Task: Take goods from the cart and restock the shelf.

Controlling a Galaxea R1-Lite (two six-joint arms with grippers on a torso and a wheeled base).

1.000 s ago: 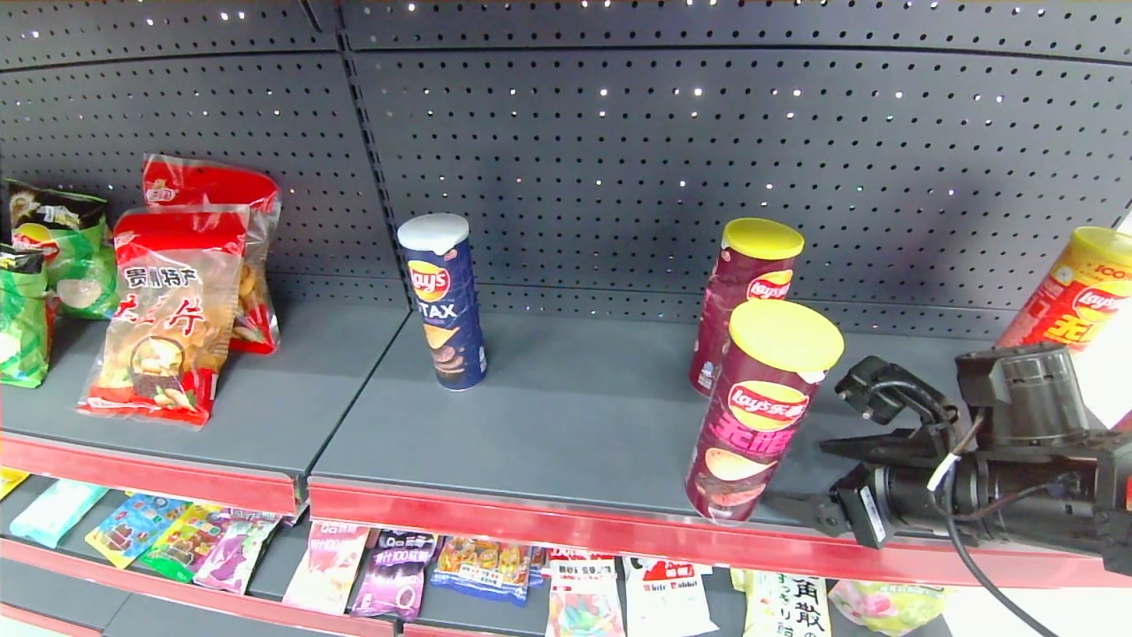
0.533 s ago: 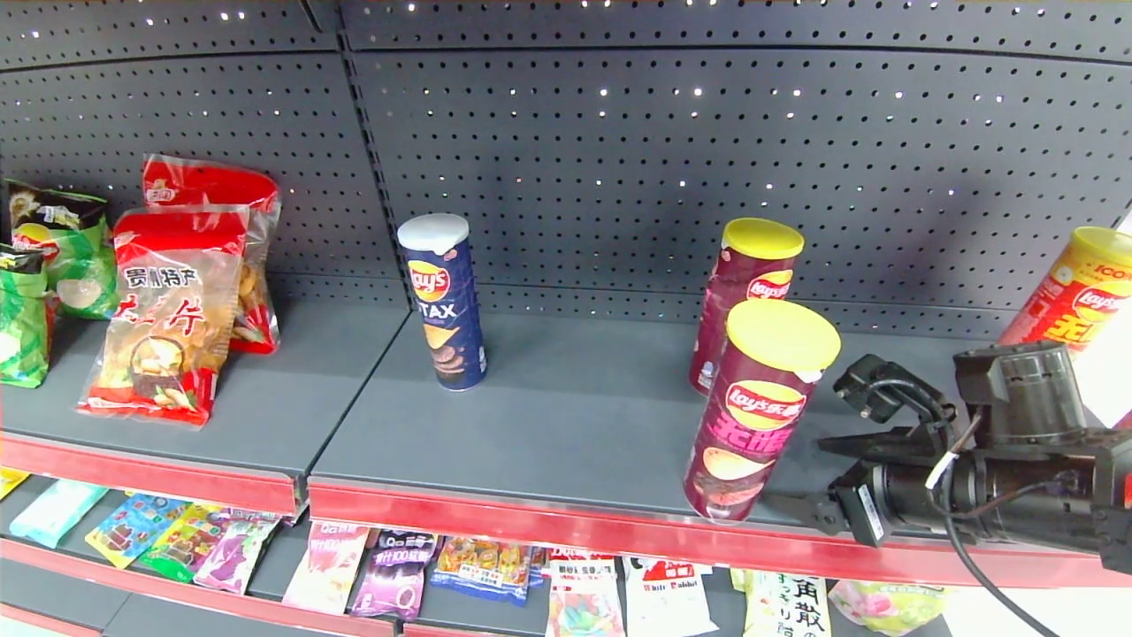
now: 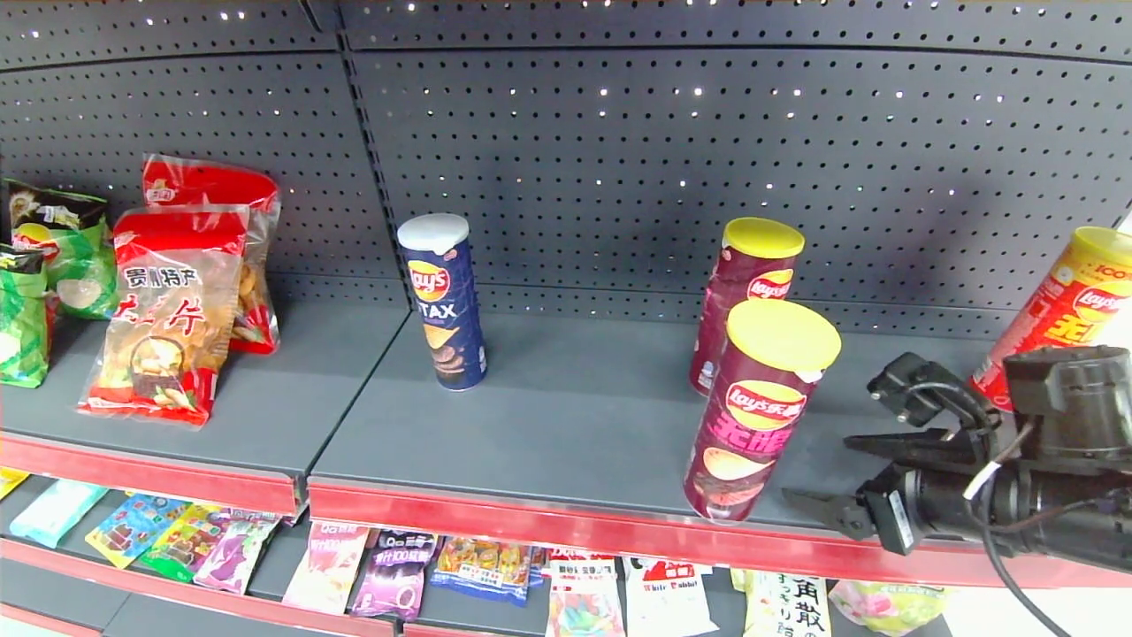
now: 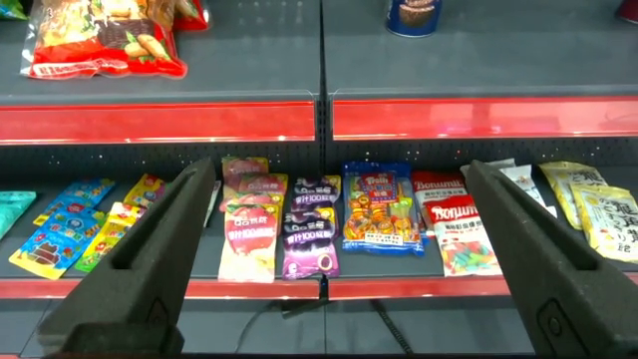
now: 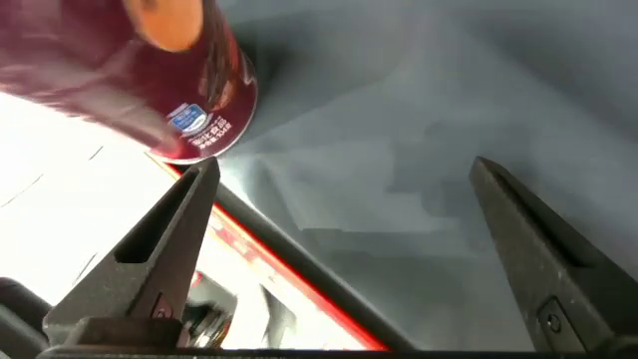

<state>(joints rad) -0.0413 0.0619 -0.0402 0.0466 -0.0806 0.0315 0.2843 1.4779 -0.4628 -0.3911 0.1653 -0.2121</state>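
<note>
The front maroon can (image 3: 756,416), capped with a yellow lid, is seen standing upright on the grey shelf (image 3: 548,425), close to the red edge strip (image 3: 531,531) along the shelf's front. The right hand (image 3: 818,469) is held just to the right of this can at the height of its lower half, released, with its two fingers spread apart and nothing between them; no contact with the can can be made out. In the right wrist view the same can (image 5: 130,80) is shown beyond one finger of the right hand (image 5: 344,170), with its base on the shelf (image 5: 419,150) beside the red edge strip (image 5: 279,264). A rear maroon can (image 3: 743,292) is placed directly behind the front one, near the pegboard back panel (image 3: 619,159). A blue can (image 3: 445,305) is set upright well apart to the left, and a red and yellow can (image 3: 1052,310) is seen at the far right. Red snack bags (image 3: 168,310) and green bags (image 3: 35,292) are propped on the left section of the shelf. The left hand (image 4: 341,175) is held open and empty, lower down, facing the lower shelf (image 4: 329,289), on which coloured packets (image 4: 309,224) are laid in a row.
</note>
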